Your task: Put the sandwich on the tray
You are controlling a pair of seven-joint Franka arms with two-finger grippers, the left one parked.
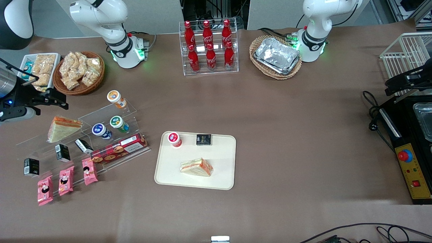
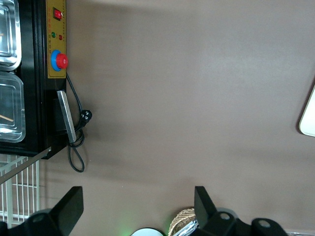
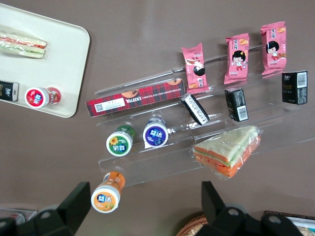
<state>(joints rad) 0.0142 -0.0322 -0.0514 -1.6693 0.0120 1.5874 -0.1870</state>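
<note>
1. Front view: a wrapped sandwich (image 1: 196,167) lies flat on the tray (image 1: 222,182), so you may judge the placing done.
2. You need only check that it sits clear of the rim; a second sandwich (image 1: 62,128) rests on the acrylic rack (image 1: 101,116).
3. Your gripper (image 3: 142,209) hangs above that rack, fingers spread wide, holding nothing.

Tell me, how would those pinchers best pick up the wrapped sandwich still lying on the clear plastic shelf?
A judgement: come straight down from above on the sandwich on the shelf. It lies flat as a wedge, so close across its two long slanting sides near the thick middle, not the floppy wrapper edge. The gripper hangs open above the shelf, nothing in its jaws.
</note>
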